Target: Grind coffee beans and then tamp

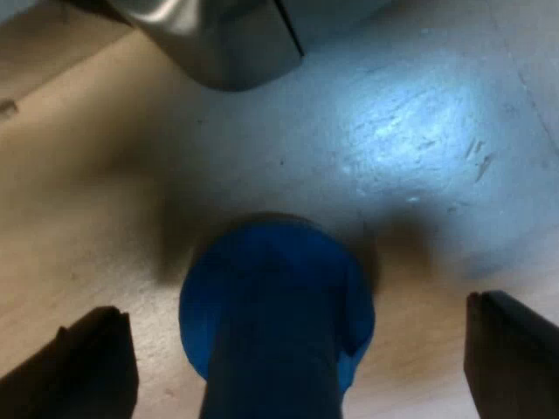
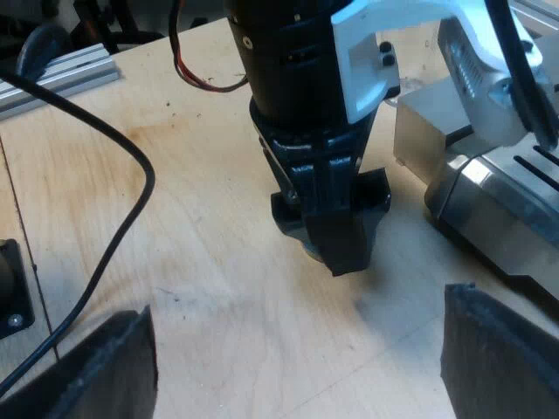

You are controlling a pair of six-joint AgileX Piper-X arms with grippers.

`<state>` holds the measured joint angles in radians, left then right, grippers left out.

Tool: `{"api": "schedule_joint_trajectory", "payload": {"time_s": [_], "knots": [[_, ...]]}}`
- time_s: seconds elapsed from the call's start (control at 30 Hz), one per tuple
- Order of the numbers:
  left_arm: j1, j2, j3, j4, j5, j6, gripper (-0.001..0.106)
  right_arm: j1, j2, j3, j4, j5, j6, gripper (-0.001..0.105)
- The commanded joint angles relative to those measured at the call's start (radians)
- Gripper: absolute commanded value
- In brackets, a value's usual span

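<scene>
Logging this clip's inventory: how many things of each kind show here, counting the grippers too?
Blue tamper: 1
Espresso machine: 1
Grippers: 2 (left gripper, right gripper)
Total: 4

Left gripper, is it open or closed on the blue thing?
Open. The left gripper has its fingers wide apart either side of the blue tamper, with bare table showing in both gaps.

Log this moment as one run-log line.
left gripper: open, fingers either side of blue tamper on table | right gripper: open, empty, over table by espresso machine | tamper not yet gripped
</scene>
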<state>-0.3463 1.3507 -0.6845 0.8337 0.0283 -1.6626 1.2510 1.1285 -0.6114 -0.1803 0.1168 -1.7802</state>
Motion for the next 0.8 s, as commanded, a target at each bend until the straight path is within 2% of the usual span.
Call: {"api": "schedule_joint_trajectory", "payload": {"time_s": [0.03,0.2,0.27,0.3,0.4,0.53,0.67,0.8], "knots": [[0.001,0.002,-0.004,0.005,-0.017,0.007,0.070,-0.001,-0.003,-0.001,-0.011,-0.008,-0.012,0.068],[0.001,0.002,-0.004,0.009,-0.017,0.007,0.046,-0.001,-0.003,-0.001,-0.011,-0.008,-0.012,0.068],[0.001,0.002,-0.004,0.016,-0.017,0.009,0.030,-0.001,-0.003,-0.001,-0.011,-0.008,-0.012,0.068],[0.001,0.002,-0.004,0.018,-0.017,0.011,0.027,-0.001,-0.003,-0.001,-0.011,-0.008,-0.012,0.068],[0.001,-0.009,-0.004,0.028,-0.017,0.024,0.000,-0.001,-0.003,-0.001,-0.011,-0.008,-0.012,0.068],[0.001,-0.072,-0.007,0.030,-0.017,0.029,0.000,-0.001,-0.003,-0.001,-0.011,-0.008,-0.012,0.068],[0.001,-0.187,-0.007,0.030,-0.013,0.029,0.000,-0.001,-0.003,-0.001,-0.018,-0.008,-0.012,0.068],[0.001,-0.310,-0.007,0.030,0.026,0.029,0.000,-0.001,-0.003,-0.001,-0.019,0.001,-0.012,0.069]]}}
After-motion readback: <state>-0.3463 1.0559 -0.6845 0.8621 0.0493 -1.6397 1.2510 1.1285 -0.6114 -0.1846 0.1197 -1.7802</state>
